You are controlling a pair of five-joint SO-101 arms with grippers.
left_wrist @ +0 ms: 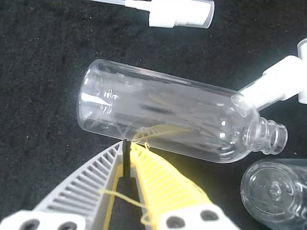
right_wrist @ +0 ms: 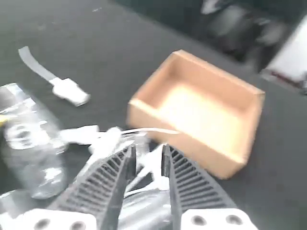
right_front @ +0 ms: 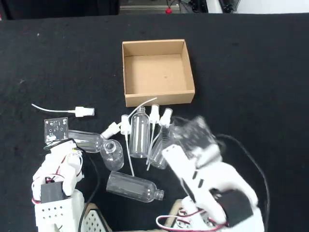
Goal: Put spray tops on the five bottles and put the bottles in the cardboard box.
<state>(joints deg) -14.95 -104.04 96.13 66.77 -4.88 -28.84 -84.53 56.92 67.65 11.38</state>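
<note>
The open cardboard box (right_front: 157, 72) (right_wrist: 201, 115) holds nothing. Several clear capless bottles lie in front of it: one (right_front: 87, 140) (left_wrist: 168, 117) at the left, one (right_front: 140, 131) in the middle, one (right_front: 134, 187) nearest the arms. White spray tops (right_front: 154, 114) cluster by the bottle necks, and one (right_front: 84, 112) (left_wrist: 180, 14) lies apart at the left. My left gripper (right_front: 72, 144) (left_wrist: 125, 146) is shut and empty, its tips against the left bottle's side. My right gripper (right_front: 175, 129) (right_wrist: 147, 153) hovers open over the clustered spray tops and bottles.
A further bottle (right_front: 112, 154) (left_wrist: 276, 191) sits close to the left bottle's neck, beside a spray top (right_front: 111, 129) (left_wrist: 283, 79). Black cloth covers the table, bare around the box. A dark cable (right_front: 251, 159) loops behind the right arm.
</note>
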